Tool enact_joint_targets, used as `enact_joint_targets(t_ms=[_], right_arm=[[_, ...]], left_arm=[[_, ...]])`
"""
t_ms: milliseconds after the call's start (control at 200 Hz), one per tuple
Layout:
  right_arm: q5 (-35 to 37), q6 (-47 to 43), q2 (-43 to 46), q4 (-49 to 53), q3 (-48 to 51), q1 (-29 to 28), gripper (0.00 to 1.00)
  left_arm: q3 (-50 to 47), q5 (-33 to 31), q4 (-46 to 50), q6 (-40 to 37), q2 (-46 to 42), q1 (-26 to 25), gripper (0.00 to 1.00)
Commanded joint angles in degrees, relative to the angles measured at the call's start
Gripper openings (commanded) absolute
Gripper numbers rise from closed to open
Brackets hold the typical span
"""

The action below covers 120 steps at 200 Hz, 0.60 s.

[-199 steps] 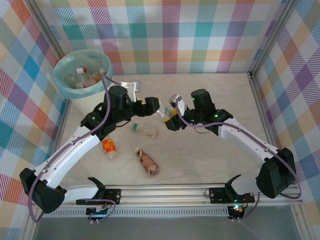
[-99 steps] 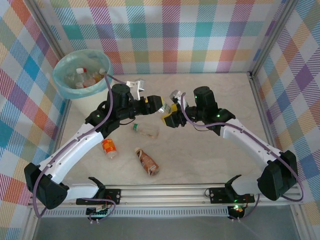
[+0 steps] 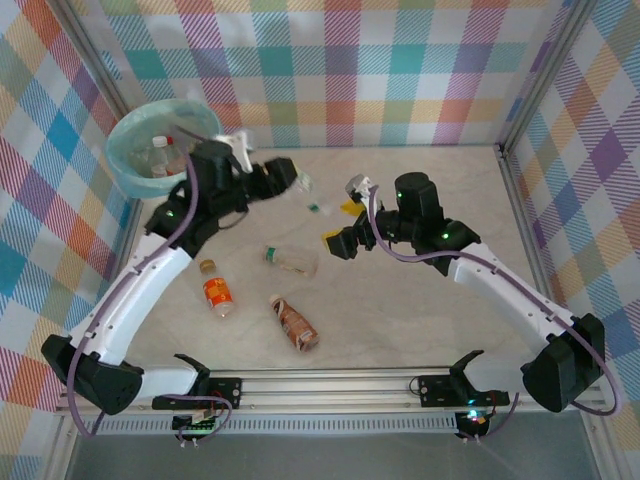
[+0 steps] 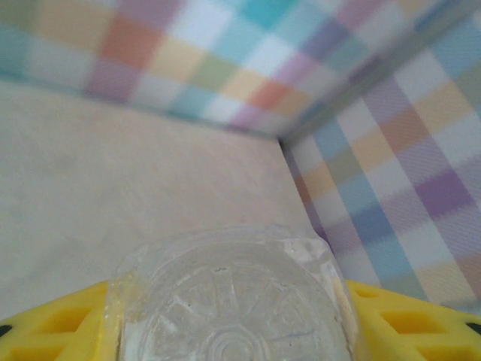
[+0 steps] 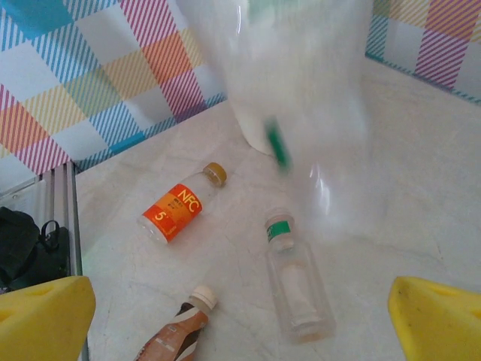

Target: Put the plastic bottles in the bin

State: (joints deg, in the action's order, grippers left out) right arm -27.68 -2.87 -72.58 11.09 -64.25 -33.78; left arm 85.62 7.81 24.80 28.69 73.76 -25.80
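Finds the left hand (image 3: 284,180) pinching a clear plastic bottle with a green cap (image 3: 305,193) by its base, yellow fingers (image 4: 52,331) pressed to either side. Places that bottle in the air above the pale marble-patterned bench (image 3: 400,320), near the round white bin lined with a light blue-green bag (image 3: 122,140) but not over its rim. Counts several small bottles (image 3: 160,152) already inside the bin. Notes the right hand (image 3: 338,222) spread wide near the bench centre, nothing between its yellow pads (image 5: 41,316). Logs three bottles lying on the bench: a clear square bottle with a green band (image 5: 297,282), an orange-labelled bottle with a brown cap (image 5: 176,212), and a brown bottle with a cream cap (image 5: 179,337) nearest the arm bases. Marks all three apart from each other and from both hands.
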Motion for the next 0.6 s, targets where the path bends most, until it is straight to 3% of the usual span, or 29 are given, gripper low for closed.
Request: enact_joint_targets(t_ms=[0,115,315,415,595], right_arm=[[-0.26,2.95,-0.82,-4.04,-3.72,-0.23,0.99],[-0.20,8.31,-6.24,-3.59,-10.82,-1.38,1.00],[2.59,21.24,-19.32,6.03,-29.71,-3.78,1.00],[1.55,24.32,-24.89,10.00,-37.20,-5.06,1.00],[1.18,23.85,-28.79,12.51,-41.75,-7.24,1.00]], left_arm=[[10.70,-7.50,5.90,-8.60,1.58,4.46,0.54],[19.23,-11.99,9.50,-13.06,4.58,9.97,0.54],[29.82,-13.39,12.44,-14.33,12.49,21.71,0.53],[34.37,-15.47,14.44,-16.66,17.56,24.79,0.53],[39.27,-17.62,17.01,-21.40,26.13,27.10,0.53]])
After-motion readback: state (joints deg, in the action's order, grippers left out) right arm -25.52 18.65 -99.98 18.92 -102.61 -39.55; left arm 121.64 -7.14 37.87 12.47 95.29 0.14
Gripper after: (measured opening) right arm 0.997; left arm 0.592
